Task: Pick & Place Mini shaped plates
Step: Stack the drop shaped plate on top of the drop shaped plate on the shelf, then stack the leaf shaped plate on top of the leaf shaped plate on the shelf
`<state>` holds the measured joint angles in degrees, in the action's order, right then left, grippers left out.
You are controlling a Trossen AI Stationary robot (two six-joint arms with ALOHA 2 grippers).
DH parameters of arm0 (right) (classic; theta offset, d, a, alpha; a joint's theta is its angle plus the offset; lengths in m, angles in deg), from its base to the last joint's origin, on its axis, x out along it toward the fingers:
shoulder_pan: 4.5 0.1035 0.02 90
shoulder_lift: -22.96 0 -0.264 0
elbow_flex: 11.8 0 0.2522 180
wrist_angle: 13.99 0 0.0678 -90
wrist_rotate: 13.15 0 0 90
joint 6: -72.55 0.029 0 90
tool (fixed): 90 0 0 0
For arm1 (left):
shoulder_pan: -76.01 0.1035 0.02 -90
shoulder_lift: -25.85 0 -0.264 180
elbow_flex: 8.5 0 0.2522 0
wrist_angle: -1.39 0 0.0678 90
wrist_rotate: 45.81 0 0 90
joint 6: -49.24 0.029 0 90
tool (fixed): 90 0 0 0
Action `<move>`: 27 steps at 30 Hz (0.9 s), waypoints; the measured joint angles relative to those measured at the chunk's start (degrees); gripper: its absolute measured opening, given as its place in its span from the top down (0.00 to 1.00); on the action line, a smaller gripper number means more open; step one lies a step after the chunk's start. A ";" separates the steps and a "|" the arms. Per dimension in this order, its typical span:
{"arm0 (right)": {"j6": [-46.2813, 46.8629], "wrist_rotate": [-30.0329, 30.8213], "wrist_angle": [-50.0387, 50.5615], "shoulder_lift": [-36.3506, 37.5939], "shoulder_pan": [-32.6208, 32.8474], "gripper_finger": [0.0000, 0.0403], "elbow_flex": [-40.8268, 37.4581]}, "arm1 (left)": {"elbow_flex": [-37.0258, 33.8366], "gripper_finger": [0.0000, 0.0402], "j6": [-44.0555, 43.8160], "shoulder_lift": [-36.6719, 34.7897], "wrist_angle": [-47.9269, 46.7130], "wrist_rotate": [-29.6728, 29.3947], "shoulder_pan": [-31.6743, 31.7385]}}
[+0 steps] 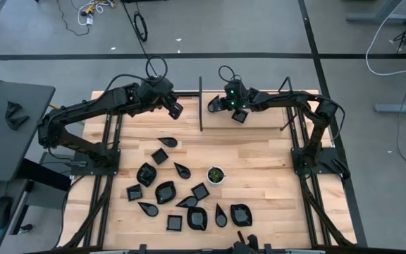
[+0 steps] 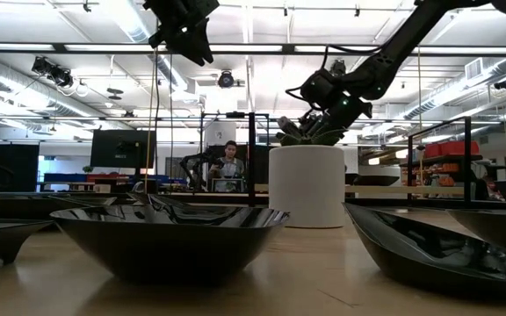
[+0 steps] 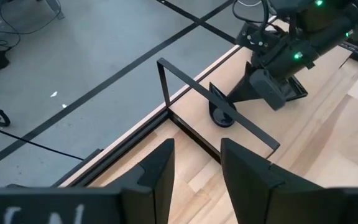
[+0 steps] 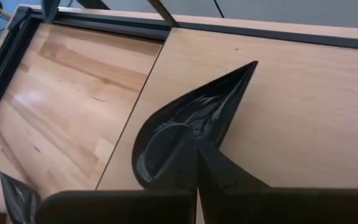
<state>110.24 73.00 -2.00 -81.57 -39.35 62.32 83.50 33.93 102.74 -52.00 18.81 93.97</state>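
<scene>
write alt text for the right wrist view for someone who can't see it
The right end effector is shut on the rounded end of a glossy black teardrop plate, whose point aims away from the camera over the pale wooden table. A black frame bar crosses the table's far edge, and part of another black plate shows nearby.

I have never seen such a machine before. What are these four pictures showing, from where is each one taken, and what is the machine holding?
Two dark robot arms work at a wooden table. One picture looks straight down from above, one looks level across the tabletop, and two come from cameras on the arms' wrists. Many small glossy black plates and one white plant pot lie at the table's near side. The right gripper, at the far edge, has its jaws shut on a teardrop plate; its wrist camera shows that plate close up. The left gripper is raised near the far edge, its jaws open and empty.
</scene>
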 joint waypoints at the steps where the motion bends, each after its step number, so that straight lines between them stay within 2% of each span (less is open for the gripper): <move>1: -0.04 0.00 0.20 0.02 -0.20 0.99 0.00 | 0.00 0.66 0.02 0.00 0.00 0.00 0.00; 11: -1.77 0.17 2.38 1.46 -1.14 0.99 -0.02 | 0.00 0.66 0.08 0.00 0.00 0.00 0.00; 24: -6.57 0.62 4.55 10.03 -0.84 0.99 0.00 | 0.00 0.66 0.08 0.00 -0.02 0.00 0.00; 27: -9.64 3.22 8.39 13.71 0.01 0.99 -0.02 | 0.00 0.66 0.08 0.00 -0.02 0.00 0.00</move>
<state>100.60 76.22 6.38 -67.86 -39.34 62.30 83.50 34.01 102.74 -52.03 18.81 93.97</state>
